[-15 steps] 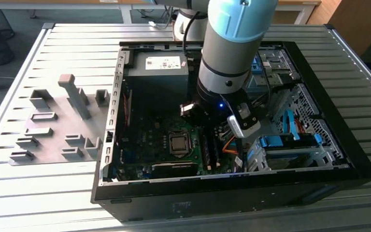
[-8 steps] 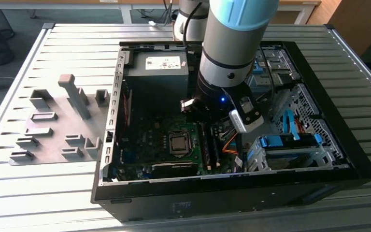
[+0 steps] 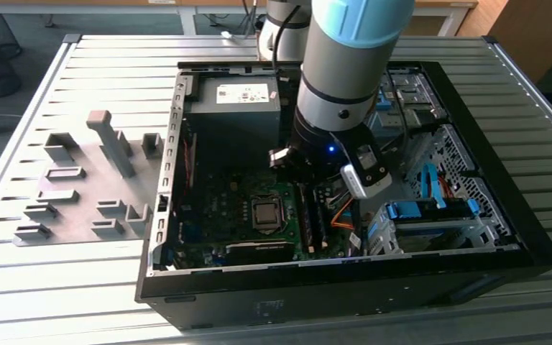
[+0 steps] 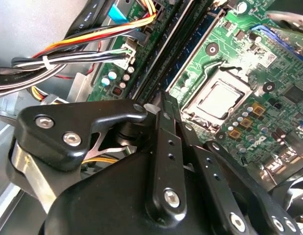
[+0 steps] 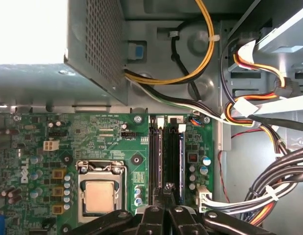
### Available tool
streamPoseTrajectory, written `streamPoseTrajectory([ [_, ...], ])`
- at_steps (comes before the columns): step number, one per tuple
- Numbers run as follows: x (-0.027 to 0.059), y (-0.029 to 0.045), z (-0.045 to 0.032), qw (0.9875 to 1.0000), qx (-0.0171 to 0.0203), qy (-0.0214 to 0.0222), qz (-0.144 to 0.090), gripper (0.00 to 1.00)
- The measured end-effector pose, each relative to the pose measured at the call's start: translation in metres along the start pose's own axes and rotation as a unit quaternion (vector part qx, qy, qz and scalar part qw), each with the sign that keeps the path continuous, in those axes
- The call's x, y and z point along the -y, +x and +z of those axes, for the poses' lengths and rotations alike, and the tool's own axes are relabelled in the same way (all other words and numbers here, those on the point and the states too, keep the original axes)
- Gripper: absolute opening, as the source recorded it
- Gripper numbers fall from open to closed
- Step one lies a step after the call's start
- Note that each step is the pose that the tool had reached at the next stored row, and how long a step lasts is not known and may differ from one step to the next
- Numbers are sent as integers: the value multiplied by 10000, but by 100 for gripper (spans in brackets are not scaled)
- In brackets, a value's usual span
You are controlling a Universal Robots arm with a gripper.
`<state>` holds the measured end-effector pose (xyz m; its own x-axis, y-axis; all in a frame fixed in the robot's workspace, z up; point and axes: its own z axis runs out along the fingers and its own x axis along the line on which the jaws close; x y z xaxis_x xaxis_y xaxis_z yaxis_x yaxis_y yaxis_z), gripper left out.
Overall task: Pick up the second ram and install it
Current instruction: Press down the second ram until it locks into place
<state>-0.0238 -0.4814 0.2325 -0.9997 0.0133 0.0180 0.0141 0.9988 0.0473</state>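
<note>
**Q:** Item one, the second ram (image 5: 170, 156): location?

**A:** In the first wrist view it is seen edge-on as a long dark strip. It stands upright in the bank of memory sockets (image 5: 156, 156) on the motherboard (image 5: 102, 137). The sockets lie just beside the processor socket (image 5: 100, 196), between it and the board's cable-side edge. Whether the stick is fully seated cannot be told.

**Q:** Item two, the tool (image 5: 168, 188): state?

**A:** Drawn together to a thin gap. The fingertips (image 4: 164, 100) meet over the stick's upper edge and appear to pinch it near mid-length. The tool touches nothing else.

**Q:** Stick relative to tool?

**A:** Directly under the tips. It runs away from them along the socket line in both wrist views.

**Q:** Item three, the arm (image 3: 353, 65): pose?

**A:** In the exterior view it comes down steeply from above into the open computer case (image 3: 506, 237). The wrist is low over the motherboard and points straight down at the sockets.

**Q:** Surroundings?

**A:**
- A bundle of cables (image 5: 284, 171), black, white, red and yellow, just beyond the board's edge.
- A grey power supply box (image 3: 233, 108) at the far end of the case.
- Blue drive brackets (image 3: 430, 210) on the exterior view's right.
- A grey tray of plastic blocks (image 3: 75, 194), outside the case on the exterior view's left.
- The slatted metal counter (image 3: 84, 287), which carries both the tray and the case.
</note>
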Motion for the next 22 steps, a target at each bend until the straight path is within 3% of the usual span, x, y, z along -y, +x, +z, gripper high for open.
streamPoseTrajectory([
  [14,10,-7,190,10000,-3,10,0,11],
  [18,5,-7,167,10000,2,-2,0,11],
  [22,0,-3,17,10000,1,-2,-1,11],
])
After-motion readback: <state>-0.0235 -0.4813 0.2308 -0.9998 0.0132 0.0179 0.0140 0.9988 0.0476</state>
